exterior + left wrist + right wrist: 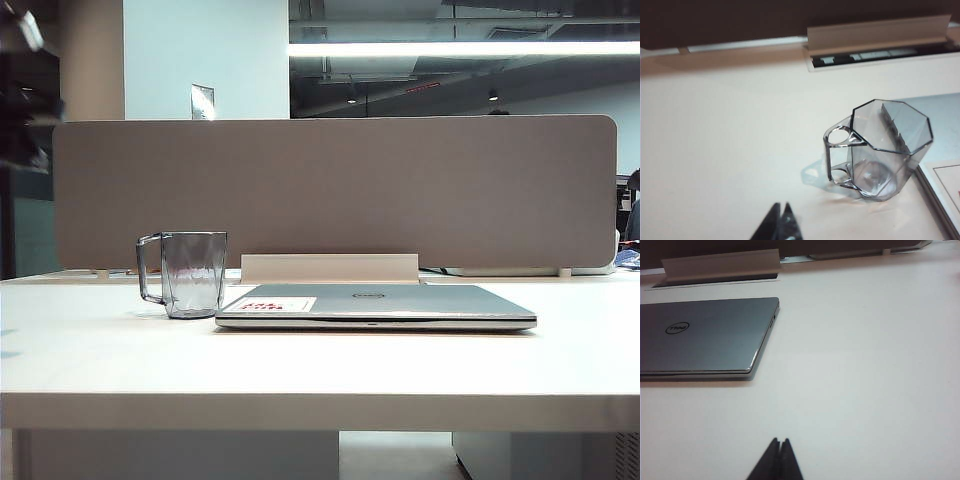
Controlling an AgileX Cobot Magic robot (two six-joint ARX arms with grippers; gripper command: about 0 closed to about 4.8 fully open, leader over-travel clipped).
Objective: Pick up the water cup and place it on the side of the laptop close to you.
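water cup: upright on table, just left of laptop
left gripper: clenched, empty, near cup
right gripper: clenched, empty, above bare table

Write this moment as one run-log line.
water cup: upright, left of laptop | left pincer: shut, near cup | right pincer: shut, empty

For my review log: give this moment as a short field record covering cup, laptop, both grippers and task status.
cup: water cup upright on table, left of laptop, apparently empty
laptop: laptop closed, flat
left gripper: left gripper shut, holding nothing, short of the cup
right gripper: right gripper shut, holding nothing, over bare table by the laptop
status: cup not yet picked up
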